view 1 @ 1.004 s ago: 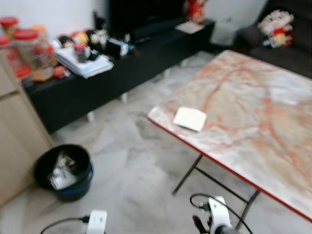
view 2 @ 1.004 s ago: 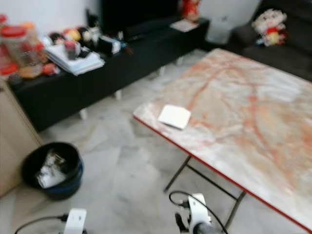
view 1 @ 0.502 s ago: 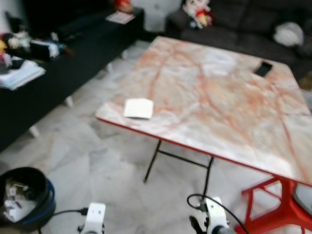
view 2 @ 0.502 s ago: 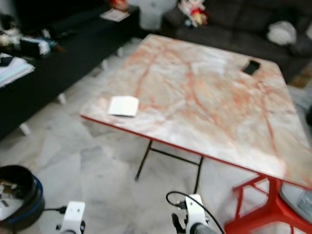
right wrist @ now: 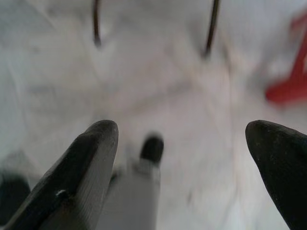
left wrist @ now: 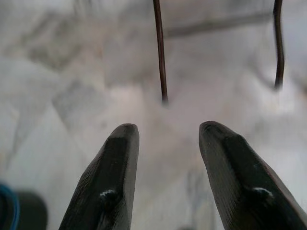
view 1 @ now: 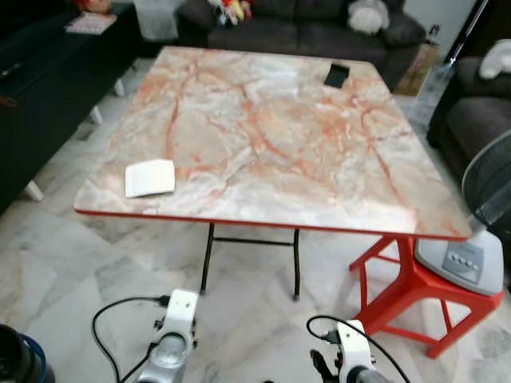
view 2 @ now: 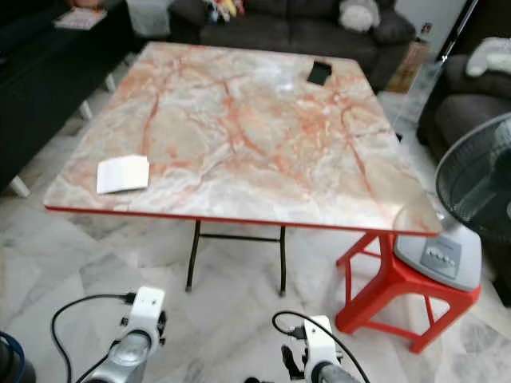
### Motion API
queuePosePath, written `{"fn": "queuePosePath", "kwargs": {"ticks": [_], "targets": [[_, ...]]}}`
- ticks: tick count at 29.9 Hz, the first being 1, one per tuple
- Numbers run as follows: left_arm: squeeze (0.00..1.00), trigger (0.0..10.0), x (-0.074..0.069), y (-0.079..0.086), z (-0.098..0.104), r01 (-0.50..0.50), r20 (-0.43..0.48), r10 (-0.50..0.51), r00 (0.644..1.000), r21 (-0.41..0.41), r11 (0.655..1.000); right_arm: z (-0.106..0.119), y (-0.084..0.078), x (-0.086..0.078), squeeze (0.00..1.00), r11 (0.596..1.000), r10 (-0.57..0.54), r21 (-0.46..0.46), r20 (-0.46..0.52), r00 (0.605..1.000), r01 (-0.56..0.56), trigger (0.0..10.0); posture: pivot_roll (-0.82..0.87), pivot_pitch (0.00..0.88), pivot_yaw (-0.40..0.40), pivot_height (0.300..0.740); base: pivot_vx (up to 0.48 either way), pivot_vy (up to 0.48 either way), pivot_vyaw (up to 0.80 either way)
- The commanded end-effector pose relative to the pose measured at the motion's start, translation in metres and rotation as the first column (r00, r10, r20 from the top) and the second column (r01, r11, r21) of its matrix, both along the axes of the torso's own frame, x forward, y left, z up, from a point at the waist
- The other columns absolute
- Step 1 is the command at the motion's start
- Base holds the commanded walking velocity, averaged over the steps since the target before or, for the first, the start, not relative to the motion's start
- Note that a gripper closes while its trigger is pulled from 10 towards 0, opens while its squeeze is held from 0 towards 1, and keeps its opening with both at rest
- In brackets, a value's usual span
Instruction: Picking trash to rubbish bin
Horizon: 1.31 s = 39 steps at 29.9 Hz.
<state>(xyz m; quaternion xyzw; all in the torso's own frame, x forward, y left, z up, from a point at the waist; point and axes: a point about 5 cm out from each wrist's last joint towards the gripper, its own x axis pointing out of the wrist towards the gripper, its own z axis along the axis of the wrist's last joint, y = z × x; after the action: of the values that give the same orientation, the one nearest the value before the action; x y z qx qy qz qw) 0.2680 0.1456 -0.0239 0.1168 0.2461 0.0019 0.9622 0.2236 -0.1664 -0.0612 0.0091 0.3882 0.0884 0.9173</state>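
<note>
A flat white piece of paper (view 1: pixel 150 177) lies near the front left corner of the marble-patterned folding table (view 1: pixel 271 136). The dark rubbish bin (view 1: pixel 16 361) with a blue rim sits on the floor, cut off at the lower left corner. Both arms hang low over the marble floor in front of the table, left arm (view 1: pixel 172 339) and right arm (view 1: pixel 352 365). In the left wrist view my left gripper (left wrist: pixel 165 130) is open and holds nothing, pointing at the floor and table legs. My right gripper (right wrist: pixel 181 128) is open wide, also holding nothing.
A black phone (view 1: pixel 336 75) lies at the table's far edge. To the right, a fan (view 1: pixel 481 209) stands on a red stool (view 1: pixel 403 291). Dark sofas (view 1: pixel 303 24) lie behind the table, and a black low cabinet (view 1: pixel 40 88) runs along the left.
The camera has swung right: the table now sits in the middle and the bin has slid to the lower left corner. The left arm shows higher in the picture.
</note>
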Motion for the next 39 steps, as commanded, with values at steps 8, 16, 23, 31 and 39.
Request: {"fn": "queuePosePath", "kwargs": {"ticks": [8,16,23,31,39], "targets": [[0.0,10.0,0.015,0.019,0.029,-0.09,0.212,0.087,0.973,0.008,0.996,0.034,0.009,0.04,0.0,0.995,0.071,0.046,0.228,0.971,-0.084,10.0,0.05,0.083,-0.058,0.74,0.0,0.0,0.0],[0.0,10.0,-0.005,0.034,0.05,-0.157,0.38,0.132,0.915,0.033,0.987,0.055,0.002,0.052,0.0,0.993,0.057,0.076,0.396,0.917,-0.094,10.0,0.05,0.085,-0.049,0.74,0.0,0.0,0.0],[0.0,10.0,-0.001,0.028,0.096,-0.158,0.541,0.108,0.834,0.047,0.986,0.1,0.009,0.074,0.0,0.982,0.081,0.088,0.613,0.786,-0.17,10.0,0.03,0.077,-0.044,0.74,0.0,0.0,0.0],[0.0,10.0,0.011,0.015,0.137,-0.151,0.636,0.107,0.764,0.015,0.988,0.156,0.041,0.1,0.0,0.958,0.081,0.119,0.758,0.648,-0.26,10.0,0.03,0.054,-0.046,0.74,0.0,0.0,0.0],[0.0,10.0,0.04,0.012,0.161,-0.163,0.661,0.155,0.734,-0.05,0.985,0.193,0.085,0.12,0.0,0.929,0.108,0.122,0.814,0.57,-0.349,10.0,0.05,0.025,-0.054,0.74,0.0,0.0,0.23]]}}
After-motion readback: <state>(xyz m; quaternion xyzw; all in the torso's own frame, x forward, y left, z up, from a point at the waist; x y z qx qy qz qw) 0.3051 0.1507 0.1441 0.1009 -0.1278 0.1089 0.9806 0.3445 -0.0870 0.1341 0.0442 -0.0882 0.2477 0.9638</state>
